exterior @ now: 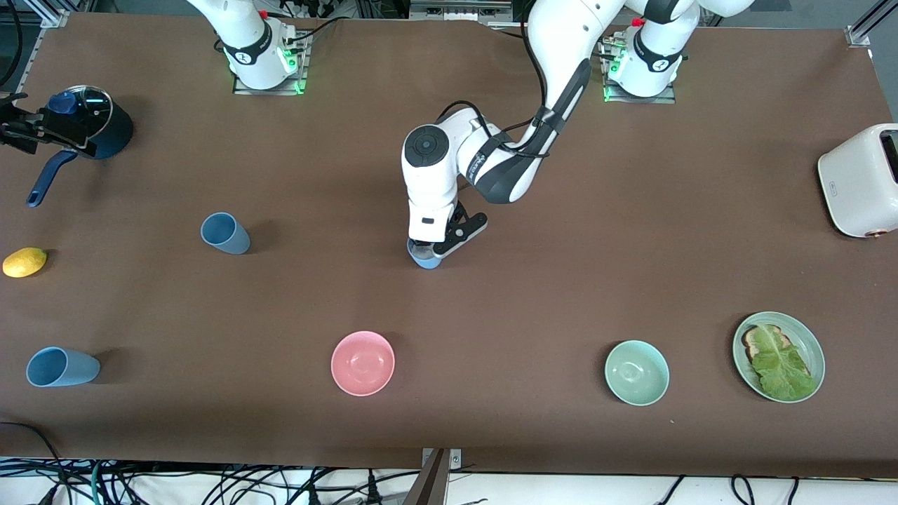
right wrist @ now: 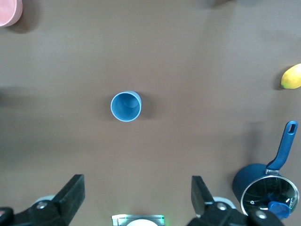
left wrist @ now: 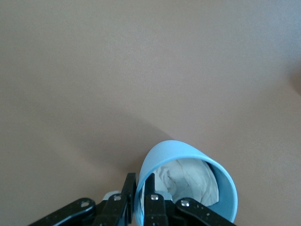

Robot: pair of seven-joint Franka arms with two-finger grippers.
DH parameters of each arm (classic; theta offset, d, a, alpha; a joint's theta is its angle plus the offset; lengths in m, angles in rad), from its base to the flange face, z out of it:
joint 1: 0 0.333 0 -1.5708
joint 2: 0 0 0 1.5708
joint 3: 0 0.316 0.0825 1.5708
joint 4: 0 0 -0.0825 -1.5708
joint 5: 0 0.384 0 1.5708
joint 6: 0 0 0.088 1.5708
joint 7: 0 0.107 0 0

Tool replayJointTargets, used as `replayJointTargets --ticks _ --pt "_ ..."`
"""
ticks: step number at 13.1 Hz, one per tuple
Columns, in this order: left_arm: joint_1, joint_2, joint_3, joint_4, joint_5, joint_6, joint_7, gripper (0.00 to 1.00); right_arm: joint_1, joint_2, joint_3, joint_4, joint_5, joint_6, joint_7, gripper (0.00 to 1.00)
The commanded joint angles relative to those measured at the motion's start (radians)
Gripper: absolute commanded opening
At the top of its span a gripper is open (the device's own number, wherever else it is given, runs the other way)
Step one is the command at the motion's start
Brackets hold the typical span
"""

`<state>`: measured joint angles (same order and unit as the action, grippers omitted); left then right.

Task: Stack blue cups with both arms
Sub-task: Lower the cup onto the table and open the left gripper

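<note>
Three light-blue cups show. My left gripper (exterior: 429,247) is just opening at the rim of one blue cup (exterior: 424,258) low over the table's middle, one finger inside and one outside. In the left wrist view the gripper (left wrist: 142,184) is letting go of this cup (left wrist: 188,155), with crumpled white material inside. A second cup (exterior: 225,233) stands toward the right arm's end and also shows in the right wrist view (right wrist: 125,106). A third cup (exterior: 62,367) is nearer the front camera at that end. My right gripper (right wrist: 136,184) is open and empty, high over the table; the front view shows it at its left edge.
A navy long-handled pot (exterior: 91,126) with a glass lid and a lemon (exterior: 24,261) sit at the right arm's end. A pink bowl (exterior: 363,362), a mint-green bowl (exterior: 636,373) and a plate (exterior: 817,354) with toast and lettuce line the near side. A white toaster (exterior: 859,179) stands at the left arm's end.
</note>
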<state>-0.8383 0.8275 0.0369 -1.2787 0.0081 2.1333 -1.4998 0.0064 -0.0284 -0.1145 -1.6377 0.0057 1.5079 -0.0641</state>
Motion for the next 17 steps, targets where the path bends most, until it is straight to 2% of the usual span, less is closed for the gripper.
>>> replayJointTargets --ticks 1,3,4,9,13,15,17 --pt "-0.015 0.018 0.017 0.027 0.006 -0.006 -0.016 0.34 0.001 -0.007 -0.002 0.001 -0.001 -0.011 0.001 1.0" --pt "-0.016 0.015 0.018 0.029 0.009 -0.006 -0.016 0.97 0.001 -0.007 -0.001 0.001 -0.003 -0.011 0.001 1.0" --pt "-0.018 0.012 0.021 0.029 0.022 -0.006 -0.014 1.0 0.001 -0.008 0.001 0.001 -0.006 -0.011 0.006 1.0" --pt "-0.025 -0.027 0.021 0.024 0.055 -0.01 0.009 1.0 0.003 -0.007 0.006 0.001 -0.007 -0.023 0.009 1.0" --pt "-0.016 -0.138 0.02 -0.036 0.05 -0.059 0.191 1.0 0.01 0.007 0.019 -0.002 -0.007 -0.029 0.009 1.0" --pt "0.007 -0.197 0.021 -0.027 0.043 -0.166 0.307 1.0 0.01 0.019 0.024 -0.013 -0.009 -0.022 0.007 1.0" --pt "0.074 -0.273 0.02 -0.018 0.035 -0.302 0.486 1.0 0.012 0.028 0.026 -0.034 -0.009 -0.019 0.004 1.0"
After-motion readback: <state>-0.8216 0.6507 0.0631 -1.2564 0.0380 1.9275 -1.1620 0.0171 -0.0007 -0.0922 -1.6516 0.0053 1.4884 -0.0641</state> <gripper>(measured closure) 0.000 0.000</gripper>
